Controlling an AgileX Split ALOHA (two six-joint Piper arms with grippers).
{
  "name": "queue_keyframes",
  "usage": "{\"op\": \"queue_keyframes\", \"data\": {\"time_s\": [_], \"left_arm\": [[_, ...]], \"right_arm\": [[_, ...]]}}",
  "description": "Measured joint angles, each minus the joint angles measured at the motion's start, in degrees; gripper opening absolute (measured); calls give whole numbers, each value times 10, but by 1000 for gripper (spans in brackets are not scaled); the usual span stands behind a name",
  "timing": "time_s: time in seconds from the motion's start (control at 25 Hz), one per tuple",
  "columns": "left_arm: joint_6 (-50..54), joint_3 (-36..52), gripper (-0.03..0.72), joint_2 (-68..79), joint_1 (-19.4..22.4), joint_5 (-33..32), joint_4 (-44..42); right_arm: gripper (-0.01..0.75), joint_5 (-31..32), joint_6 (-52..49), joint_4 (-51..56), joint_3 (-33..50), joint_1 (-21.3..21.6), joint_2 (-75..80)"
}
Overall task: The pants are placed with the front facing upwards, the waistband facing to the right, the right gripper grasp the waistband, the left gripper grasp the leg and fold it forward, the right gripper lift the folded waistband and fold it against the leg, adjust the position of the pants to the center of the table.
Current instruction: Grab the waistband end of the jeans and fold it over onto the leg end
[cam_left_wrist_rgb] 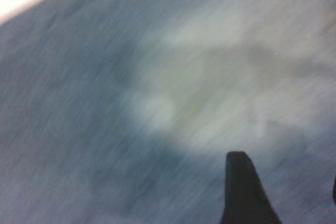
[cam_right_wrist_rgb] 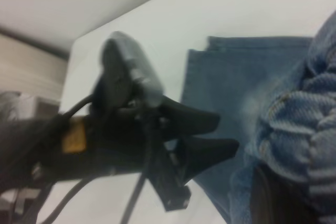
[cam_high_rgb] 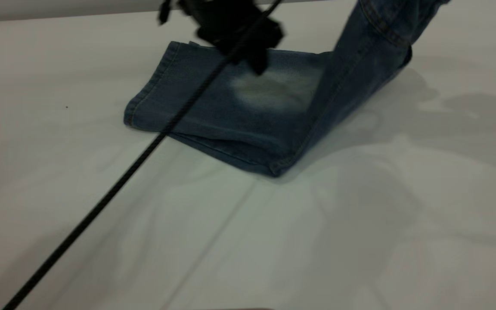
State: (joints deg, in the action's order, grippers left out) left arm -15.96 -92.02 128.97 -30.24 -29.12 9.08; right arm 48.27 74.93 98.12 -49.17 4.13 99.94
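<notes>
The pants lie folded lengthwise on the white table, the leg flat with its hem at the left. The waistband end is lifted off the table and rises out of the exterior view at the top right. My right gripper is shut on the ruched waistband, and denim hides most of its fingers. My left gripper hovers just above the leg's pale faded oval. It is open with nothing between its fingers. The right wrist view shows the left gripper beside the denim.
A black cable runs diagonally from the left arm down to the lower left corner, crossing over the leg. Bare white tabletop spreads in front of and to both sides of the pants. The table's far edge meets a pale wall.
</notes>
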Motion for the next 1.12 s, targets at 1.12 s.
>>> {"op": "queue_keyframes", "data": {"time_s": [1.12], "left_arm": [[35, 29, 359, -107, 60, -8, -67]], "right_arm": [[62, 2, 60, 29, -49, -121, 0]]}}
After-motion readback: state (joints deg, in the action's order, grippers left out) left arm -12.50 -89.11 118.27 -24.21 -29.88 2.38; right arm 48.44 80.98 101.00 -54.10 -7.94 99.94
